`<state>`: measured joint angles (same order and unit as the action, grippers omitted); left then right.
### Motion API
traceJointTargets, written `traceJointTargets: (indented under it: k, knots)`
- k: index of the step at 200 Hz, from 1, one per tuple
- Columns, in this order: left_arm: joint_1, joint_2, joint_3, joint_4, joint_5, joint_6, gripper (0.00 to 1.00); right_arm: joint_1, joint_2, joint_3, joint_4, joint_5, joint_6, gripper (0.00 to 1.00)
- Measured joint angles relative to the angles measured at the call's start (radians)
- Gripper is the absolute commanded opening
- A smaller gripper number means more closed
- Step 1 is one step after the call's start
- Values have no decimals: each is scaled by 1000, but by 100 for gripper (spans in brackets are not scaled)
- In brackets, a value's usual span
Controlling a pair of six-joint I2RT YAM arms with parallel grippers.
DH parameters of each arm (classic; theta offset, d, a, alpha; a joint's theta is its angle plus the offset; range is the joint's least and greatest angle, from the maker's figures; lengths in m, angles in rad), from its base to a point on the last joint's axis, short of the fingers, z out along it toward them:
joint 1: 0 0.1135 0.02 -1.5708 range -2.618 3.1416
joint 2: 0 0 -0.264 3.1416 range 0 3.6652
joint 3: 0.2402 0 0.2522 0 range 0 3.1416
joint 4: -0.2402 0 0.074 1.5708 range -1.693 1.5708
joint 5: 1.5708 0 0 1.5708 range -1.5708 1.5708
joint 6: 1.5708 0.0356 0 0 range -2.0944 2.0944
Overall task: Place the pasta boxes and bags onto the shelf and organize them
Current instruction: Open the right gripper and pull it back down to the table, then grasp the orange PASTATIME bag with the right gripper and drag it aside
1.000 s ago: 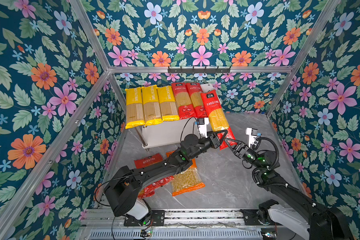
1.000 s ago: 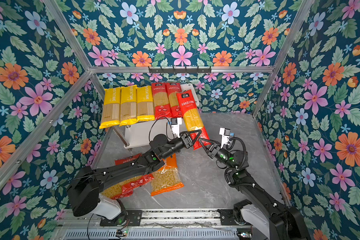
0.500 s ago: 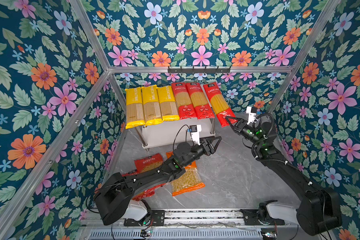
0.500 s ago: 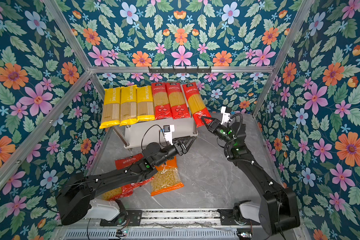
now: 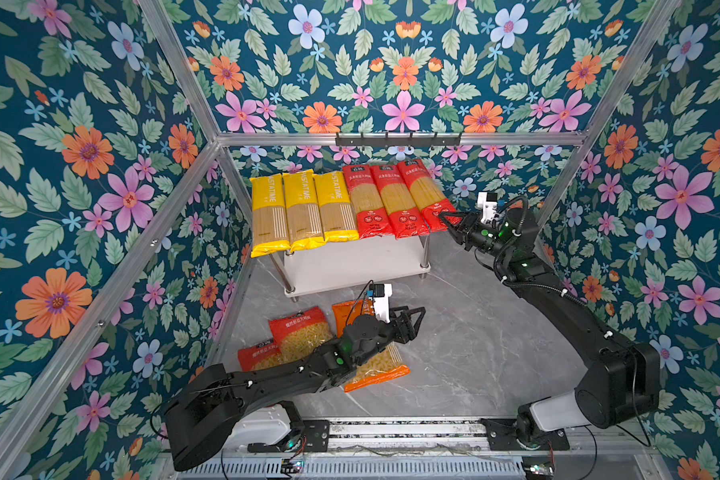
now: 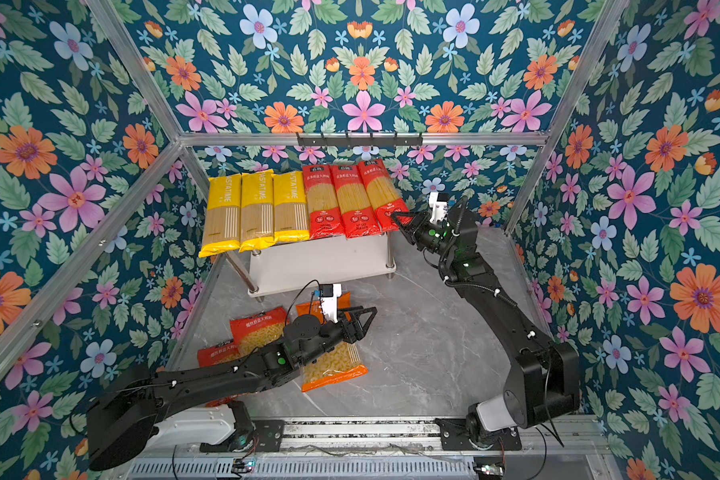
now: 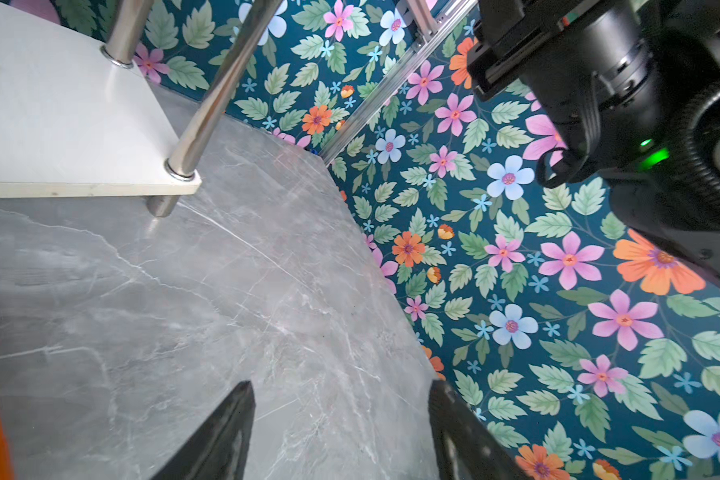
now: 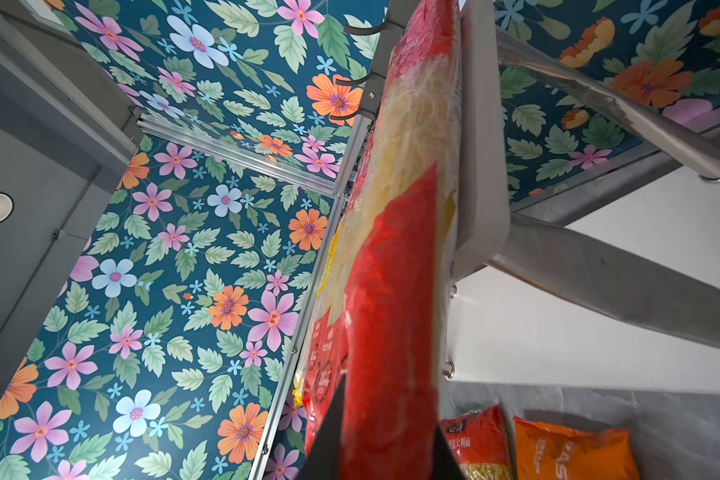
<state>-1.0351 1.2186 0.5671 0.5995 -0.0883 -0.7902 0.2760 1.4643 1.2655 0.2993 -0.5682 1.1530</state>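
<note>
Lying atop the shelf (image 5: pixel 350 266): three yellow packs (image 5: pixel 304 216), three red, right jaws pinching the end red pack (image 5: pixel 427 197); left jaws apart.

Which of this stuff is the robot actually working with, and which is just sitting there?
Part of the job: yellow spaghetti packs, red spaghetti packs, red curly-pasta bags, orange bag, shelf.
Just there: black hook rail, flowered walls.

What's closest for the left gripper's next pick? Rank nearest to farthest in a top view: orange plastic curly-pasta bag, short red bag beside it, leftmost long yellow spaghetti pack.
1. Orange bag, beneath the left gripper's wrist.
2. Short red bag, farther left.
3. Leftmost yellow spaghetti pack, atop the shelf.
</note>
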Motion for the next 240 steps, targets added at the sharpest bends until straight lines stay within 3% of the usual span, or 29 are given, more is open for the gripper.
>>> traceJointTargets:
  k: [40, 52, 68, 86, 120, 160, 201, 240]
  knots:
    - [0, -4, -6, -40, -32, 10, 68, 37, 34, 24, 1, 54, 3, 2]
    - [0, -8, -14, -48, -40, 10, 68, 37, 37, 22, 9, 56, 6, 14]
    - [0, -24, -30, -76, -51, 8, 68, 37, 30, 6, 24, 54, 15, 43]
    - [0, -69, -47, -139, -76, 7, 69, 37, -3, -35, 9, 36, 11, 57]
    - [21, -190, -47, -319, -151, 9, 71, 16, -125, -130, -21, 10, -47, 59]
    - [118, -328, -75, -574, -182, 9, 72, 30, -243, -346, -55, 24, -87, 56]
    - [240, -426, -137, -777, -183, -75, 74, 257, -240, -516, -153, 166, -136, 54]
    - [258, -396, -170, -846, -164, -126, 73, 459, -69, -509, -224, 324, -190, 54]
